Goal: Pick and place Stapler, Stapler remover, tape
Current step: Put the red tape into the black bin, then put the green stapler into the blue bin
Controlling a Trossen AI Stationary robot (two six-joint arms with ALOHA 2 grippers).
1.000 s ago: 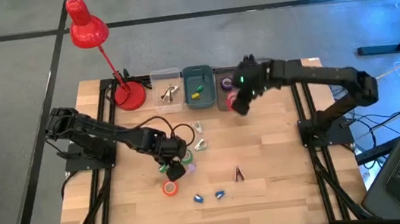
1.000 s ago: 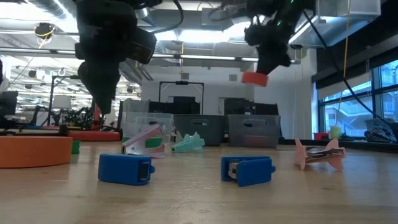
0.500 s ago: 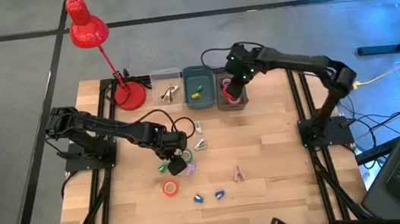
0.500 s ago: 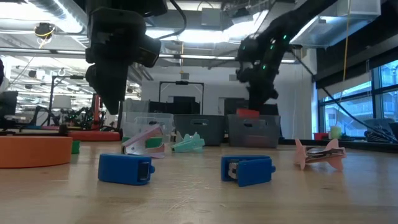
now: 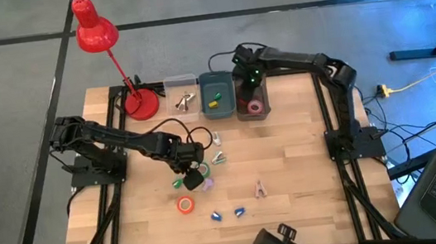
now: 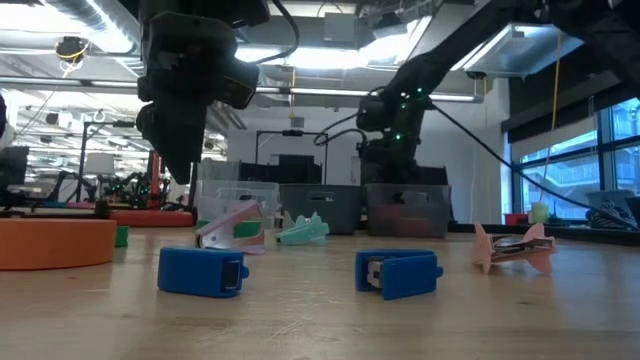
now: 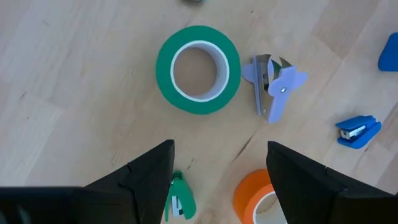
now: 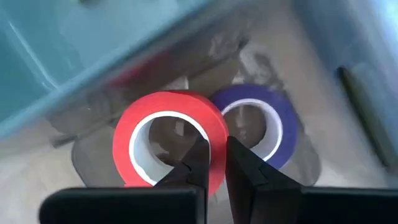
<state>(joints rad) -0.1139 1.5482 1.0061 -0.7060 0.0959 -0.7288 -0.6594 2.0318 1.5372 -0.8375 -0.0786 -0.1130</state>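
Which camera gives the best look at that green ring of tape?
The left wrist view: the green tape lies flat, whole and large, pale core showing. The high view shows it tiny, partly under the left gripper. The low view shows only part of it, and the right wrist view does not show it.

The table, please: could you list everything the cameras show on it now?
table: one, wooden
lamp: one, red, far left corner
clear bin: one, far edge, pale removers inside
teal bin: one, beside it, small yellow and green bits inside
grey bin: one, rightmost of the row
red tape: one, in grey bin
purple tape: one, in grey bin
green tape: one, mid-table
orange tape: one, near green tape
purple remover: one, beside green tape
teal remover: one, mid-table
pink remover: one, right of centre
blue staplers: two, near edge
green stapler: one, small, by orange tape
left claw: open, above green tape
right claw: shut on red tape
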